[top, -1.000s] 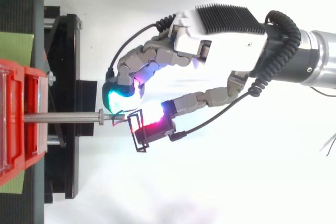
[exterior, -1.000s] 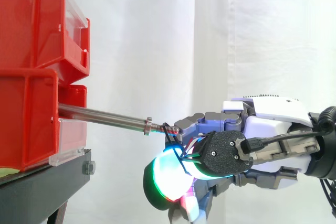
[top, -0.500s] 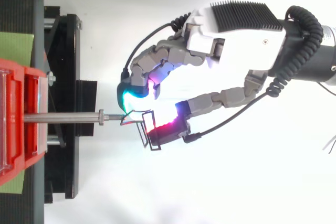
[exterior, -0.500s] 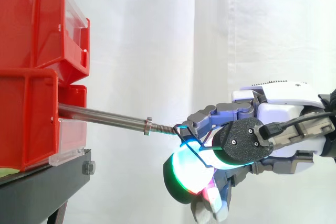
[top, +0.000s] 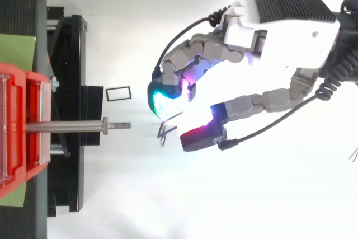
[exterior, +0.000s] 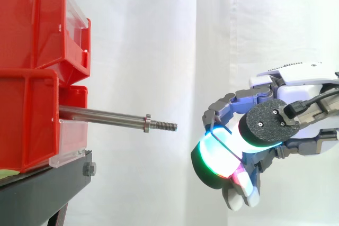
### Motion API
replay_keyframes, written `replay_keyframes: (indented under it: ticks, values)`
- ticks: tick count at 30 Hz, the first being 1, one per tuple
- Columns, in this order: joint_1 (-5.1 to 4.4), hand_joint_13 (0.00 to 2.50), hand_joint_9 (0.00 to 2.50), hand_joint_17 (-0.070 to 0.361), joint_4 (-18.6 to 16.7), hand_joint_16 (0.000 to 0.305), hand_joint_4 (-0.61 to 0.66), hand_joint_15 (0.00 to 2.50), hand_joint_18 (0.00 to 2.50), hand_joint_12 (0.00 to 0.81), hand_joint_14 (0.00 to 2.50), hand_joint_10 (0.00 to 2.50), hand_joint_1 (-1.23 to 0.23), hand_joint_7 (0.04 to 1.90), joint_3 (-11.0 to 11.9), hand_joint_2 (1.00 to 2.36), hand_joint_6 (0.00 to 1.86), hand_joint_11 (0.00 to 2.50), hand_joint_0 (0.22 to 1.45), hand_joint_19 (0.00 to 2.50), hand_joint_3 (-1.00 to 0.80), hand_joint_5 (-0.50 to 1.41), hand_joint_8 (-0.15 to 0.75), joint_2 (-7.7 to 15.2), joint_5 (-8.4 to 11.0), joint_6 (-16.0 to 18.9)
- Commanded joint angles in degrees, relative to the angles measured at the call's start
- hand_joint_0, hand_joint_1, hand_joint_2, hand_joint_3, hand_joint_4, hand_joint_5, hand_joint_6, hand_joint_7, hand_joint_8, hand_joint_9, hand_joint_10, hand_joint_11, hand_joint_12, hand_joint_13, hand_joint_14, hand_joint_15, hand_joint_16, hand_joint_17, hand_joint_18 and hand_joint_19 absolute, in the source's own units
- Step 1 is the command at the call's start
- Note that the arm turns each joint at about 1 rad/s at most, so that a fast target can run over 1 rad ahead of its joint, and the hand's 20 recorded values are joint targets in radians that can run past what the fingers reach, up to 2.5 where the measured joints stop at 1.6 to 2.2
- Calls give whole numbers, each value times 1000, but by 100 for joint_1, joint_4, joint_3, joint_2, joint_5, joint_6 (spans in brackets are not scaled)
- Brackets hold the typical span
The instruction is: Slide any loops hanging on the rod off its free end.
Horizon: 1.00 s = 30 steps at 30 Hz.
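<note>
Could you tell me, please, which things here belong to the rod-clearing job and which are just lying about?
Job: rod, free end bare; rectangular loop, off the rod; second thin loop beside the hand.
Lying about: red bins; black stand; white curtain; green sheet under the bins.

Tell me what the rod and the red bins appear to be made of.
The rod looks like bare metal, likely steel: silvery sheen, collar and threaded tip. The red bins seem moulded plastic: glossy, uniform colour, clear front panels.
</note>
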<state>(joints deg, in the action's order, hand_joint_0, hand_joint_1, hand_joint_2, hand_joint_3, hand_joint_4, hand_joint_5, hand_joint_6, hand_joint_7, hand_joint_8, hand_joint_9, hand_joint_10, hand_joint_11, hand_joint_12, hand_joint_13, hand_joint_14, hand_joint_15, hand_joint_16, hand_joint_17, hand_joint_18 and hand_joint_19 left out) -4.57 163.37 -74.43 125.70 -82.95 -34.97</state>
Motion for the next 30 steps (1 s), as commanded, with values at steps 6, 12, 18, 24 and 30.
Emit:
replay_keyframes:
  ticks: [6,12,18,24,30]
  values:
    - [-27,815,993,113,274,50,83,588,772,347,21,28,-737,915,7,1014,923,781,574,630,-211,-95,275,-37,104,315]
    - [-62,825,1052,118,415,52,80,586,775,357,20,28,-696,955,95,1013,911,770,558,643,-213,-81,272,-37,121,385]
    - [-79,836,1082,123,907,55,50,585,776,366,21,26,-665,971,350,1012,902,748,552,644,-217,-69,268,-46,121,508]
    - [-97,836,1082,124,1285,55,33,584,786,371,19,29,-709,964,561,1012,904,768,558,628,-203,-73,286,-37,139,596]
    - [-115,802,1058,106,1777,47,74,609,746,335,24,30,-712,933,834,1012,907,819,555,660,-330,-86,257,-37,227,781]
